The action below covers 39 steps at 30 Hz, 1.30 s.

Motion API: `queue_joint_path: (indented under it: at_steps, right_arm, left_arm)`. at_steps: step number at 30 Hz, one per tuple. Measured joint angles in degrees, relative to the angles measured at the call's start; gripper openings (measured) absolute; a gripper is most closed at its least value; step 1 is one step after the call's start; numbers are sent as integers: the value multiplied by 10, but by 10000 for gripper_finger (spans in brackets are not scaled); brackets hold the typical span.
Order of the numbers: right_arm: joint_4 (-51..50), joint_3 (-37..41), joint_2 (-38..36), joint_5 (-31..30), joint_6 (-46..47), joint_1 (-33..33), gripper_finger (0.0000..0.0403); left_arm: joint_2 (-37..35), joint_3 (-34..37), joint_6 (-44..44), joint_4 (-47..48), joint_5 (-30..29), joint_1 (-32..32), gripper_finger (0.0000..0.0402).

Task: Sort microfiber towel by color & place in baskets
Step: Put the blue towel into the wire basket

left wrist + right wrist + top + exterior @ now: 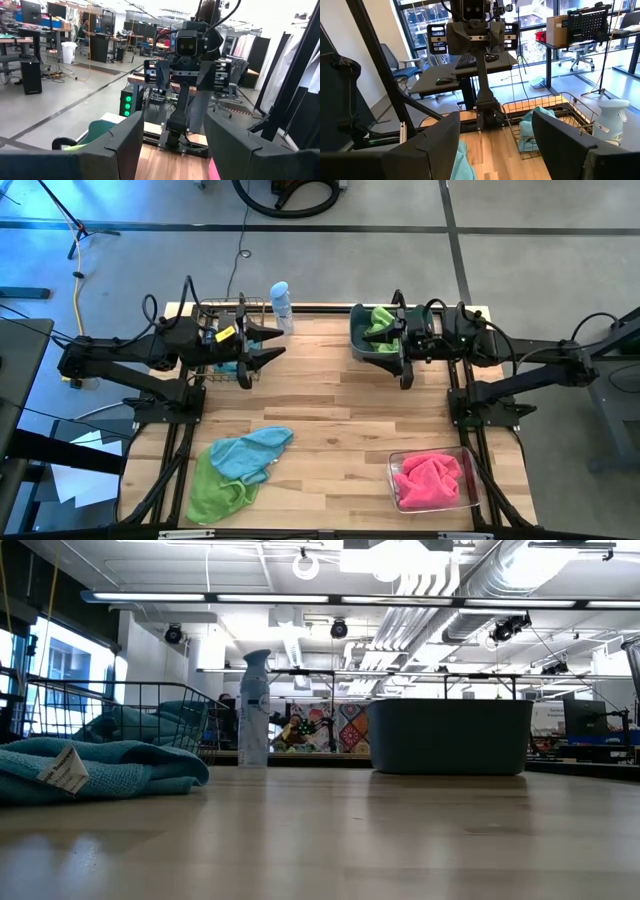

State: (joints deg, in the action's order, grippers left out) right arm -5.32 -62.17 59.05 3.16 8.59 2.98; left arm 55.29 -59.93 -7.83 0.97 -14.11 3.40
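Near the table's (330, 400) front left corner lie a blue towel (250, 453) and a green towel (215, 492), overlapping. At the front right, the clear bin (470, 502) holds a pink towel (430, 480). Along the back edge, the left gripper (262, 350) hangs spread and empty by the wire basket (205, 310); the right gripper (404, 352), likewise empty, hangs at the blue tub (358, 340) with a green towel (380, 320).

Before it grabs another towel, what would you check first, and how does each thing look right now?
1. Left pincer open and empty: ok.
2. Right pincer open and empty: ok.
3. Loose blue towel and green towel still unsorted on the table: not ok.
4. Pink towel inside the clear bin: ok.
5. Spray bottle upright beside the wire basket: ok.
6. Blue tub holds only green: cannot tell.
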Motion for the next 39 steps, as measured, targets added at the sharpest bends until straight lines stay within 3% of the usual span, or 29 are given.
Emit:
queue_joint_path:
  at_steps: [8, 15, 23, 29, 34, 39]
  right_arm:
    - [0, 0, 0, 0, 3, 0, 243]
    - [0, 0, 0, -14, 4, 0, 243]
    - [0, 0, 0, -32, 4, 0, 243]
    - [0, 0, 0, -32, 4, 0, 243]
    - [-11, 0, 0, -32, 5, 0, 243]
    - [-30, 0, 0, -32, 5, 0, 243]
  left_arm:
    - [0, 0, -30, 41, 17, 0, 195]
    - [28, -82, -85, 269, 19, 25, 195]
    - [139, -170, -95, 502, 62, 129, 195]
    - [184, -114, -204, 550, 154, 198, 195]
    - [208, -25, -294, 547, 144, 232, 195]
    - [247, 39, -318, 545, 128, 240, 195]
